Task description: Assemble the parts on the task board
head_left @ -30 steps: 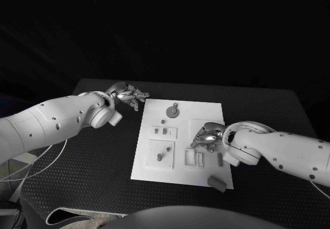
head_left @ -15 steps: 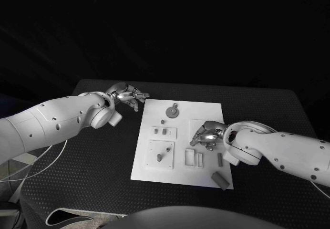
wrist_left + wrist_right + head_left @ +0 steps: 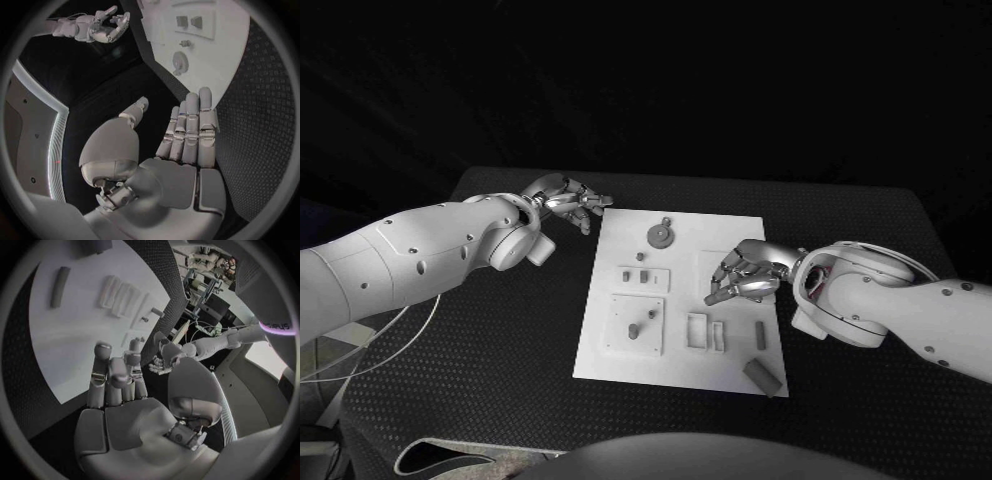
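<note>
Grey and small, a loose block lies at the near right corner of the task board, about five o'clock from the board's centre, with a slim grey bar just beyond it along the right edge. Left of the bar sit two narrow slotted holders, and at about seven o'clock a square plate carries a short upright peg. Above the board's right half, near three o'clock, the right hand hovers with its fingers loosely curled and apart, nothing between them; the right wrist view shows its palm bare and its fingers partly curled. Farther off, at about twelve o'clock, a round disc part rests on the board. Beyond the far left corner, near eleven o'clock, the left hand hangs over the black table, fingers spread and empty. These parts look rigid, light and smooth, probably hard plastic, so they should slide easily on the white plate. The bar and block would best be pinched across their narrow sides near the middle, since a grip at one end may tip them or skid them away.
</note>
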`<state>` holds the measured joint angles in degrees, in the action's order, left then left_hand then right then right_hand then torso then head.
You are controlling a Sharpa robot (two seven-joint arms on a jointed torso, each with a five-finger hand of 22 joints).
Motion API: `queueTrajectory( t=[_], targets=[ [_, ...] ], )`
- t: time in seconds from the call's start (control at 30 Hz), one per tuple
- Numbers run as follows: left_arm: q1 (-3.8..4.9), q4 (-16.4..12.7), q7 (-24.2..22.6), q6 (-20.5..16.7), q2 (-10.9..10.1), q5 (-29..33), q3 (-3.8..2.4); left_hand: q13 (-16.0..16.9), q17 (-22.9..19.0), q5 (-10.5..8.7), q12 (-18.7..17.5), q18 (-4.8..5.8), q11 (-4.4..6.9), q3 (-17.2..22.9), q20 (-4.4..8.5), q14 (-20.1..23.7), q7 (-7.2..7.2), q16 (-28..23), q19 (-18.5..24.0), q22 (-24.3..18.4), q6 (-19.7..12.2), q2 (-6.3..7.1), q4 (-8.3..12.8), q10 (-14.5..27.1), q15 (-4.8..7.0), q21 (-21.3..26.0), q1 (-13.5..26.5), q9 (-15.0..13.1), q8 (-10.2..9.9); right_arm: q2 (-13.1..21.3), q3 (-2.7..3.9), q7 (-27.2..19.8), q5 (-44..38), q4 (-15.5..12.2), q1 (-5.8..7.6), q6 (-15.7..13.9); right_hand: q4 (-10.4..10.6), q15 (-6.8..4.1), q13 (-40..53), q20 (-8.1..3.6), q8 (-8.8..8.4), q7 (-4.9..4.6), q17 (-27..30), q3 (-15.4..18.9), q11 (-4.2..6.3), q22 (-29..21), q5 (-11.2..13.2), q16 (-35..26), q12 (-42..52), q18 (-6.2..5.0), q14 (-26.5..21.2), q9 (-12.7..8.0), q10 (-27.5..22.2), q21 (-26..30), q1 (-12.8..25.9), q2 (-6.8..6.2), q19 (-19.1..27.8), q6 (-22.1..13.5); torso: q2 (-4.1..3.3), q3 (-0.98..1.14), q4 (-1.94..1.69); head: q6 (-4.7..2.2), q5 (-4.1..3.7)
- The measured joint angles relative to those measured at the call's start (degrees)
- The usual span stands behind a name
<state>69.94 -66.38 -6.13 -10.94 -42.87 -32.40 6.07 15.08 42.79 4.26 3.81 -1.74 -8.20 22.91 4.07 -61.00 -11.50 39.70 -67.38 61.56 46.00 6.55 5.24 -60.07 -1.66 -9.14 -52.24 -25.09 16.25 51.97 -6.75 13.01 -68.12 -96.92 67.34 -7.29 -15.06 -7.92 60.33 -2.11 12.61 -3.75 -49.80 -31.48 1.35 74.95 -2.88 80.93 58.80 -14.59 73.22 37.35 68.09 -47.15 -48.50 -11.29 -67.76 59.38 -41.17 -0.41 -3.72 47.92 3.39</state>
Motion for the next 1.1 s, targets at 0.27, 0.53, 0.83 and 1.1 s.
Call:
queueTrajectory(
  t=[0.27,0.53,0.83,1.1],
  targets=[
    [0.00,0.21,-0.10,0.04,0.15,-0.01,0.04,0.00,0.04,0.00,0.00,0.00,0.01,-0.14,0.00,0.00,0.06,0.00,0.00,0.05,-0.05,0.00,0.14,-0.01,0.00,0.00,0.00,0.00,0.00,5.39,-0.06,-1.38,-5.38,-4.43,0.80,3.25,-1.30,1.73,0.54,0.66,-1.13,-0.89,0.04,0.63,-1.46,0.00,0.00,-0.72,-0.29,0.03,-1.62,-0.21,-2.90,1.11,-3.09,-1.73,1.30,-2.53,0.08,-0.01,0.03,-0.04,-0.38],
    [-0.01,0.49,-0.20,0.09,0.51,-0.02,0.21,0.01,0.10,0.00,0.00,0.00,0.02,-0.37,0.00,0.01,0.06,0.00,0.00,0.05,-0.05,0.28,0.37,-0.02,-0.01,0.00,-0.28,0.00,0.00,10.00,-2.91,-2.83,-12.54,-8.45,0.81,3.65,-1.38,2.58,0.23,1.79,-1.67,-2.17,0.04,1.44,-2.18,0.00,0.00,-2.04,-1.81,0.04,-4.49,-0.13,-6.53,2.55,-6.44,-2.16,4.40,-4.79,0.08,0.06,0.08,-0.12,-0.87],
    [-0.04,1.05,-0.31,0.13,0.73,-0.03,1.06,0.01,0.15,0.00,0.00,-0.01,0.02,-0.61,-0.01,0.01,0.06,0.00,0.00,0.06,-0.05,0.53,0.61,-0.02,-0.01,0.22,-0.53,0.00,0.00,13.52,-4.98,-3.20,-21.39,-11.36,0.46,4.30,-1.39,3.21,-16.83,4.13,-0.22,-3.79,2.43,2.60,-2.77,0.00,0.00,-5.16,-18.40,-0.03,-7.93,1.37,-6.60,5.04,-7.86,-2.66,7.94,-5.36,0.14,0.21,0.25,0.06,-1.45],
    [-0.11,1.29,-0.43,0.25,1.39,-0.04,1.28,0.01,0.20,0.00,0.00,-0.01,0.04,-0.61,-0.01,0.01,0.08,-0.08,0.00,0.09,-0.07,0.53,0.61,-0.04,-0.01,0.22,-0.53,0.00,0.00,13.73,-5.23,-2.23,-26.23,-11.47,-0.09,6.88,0.88,1.95,-14.46,3.74,1.54,-1.99,3.07,4.11,-1.01,0.00,0.00,-4.69,-13.46,-0.61,-5.93,2.28,-3.87,4.66,-3.18,-3.26,6.40,-1.89,0.28,0.36,0.57,0.14,-1.74]
  ],
)
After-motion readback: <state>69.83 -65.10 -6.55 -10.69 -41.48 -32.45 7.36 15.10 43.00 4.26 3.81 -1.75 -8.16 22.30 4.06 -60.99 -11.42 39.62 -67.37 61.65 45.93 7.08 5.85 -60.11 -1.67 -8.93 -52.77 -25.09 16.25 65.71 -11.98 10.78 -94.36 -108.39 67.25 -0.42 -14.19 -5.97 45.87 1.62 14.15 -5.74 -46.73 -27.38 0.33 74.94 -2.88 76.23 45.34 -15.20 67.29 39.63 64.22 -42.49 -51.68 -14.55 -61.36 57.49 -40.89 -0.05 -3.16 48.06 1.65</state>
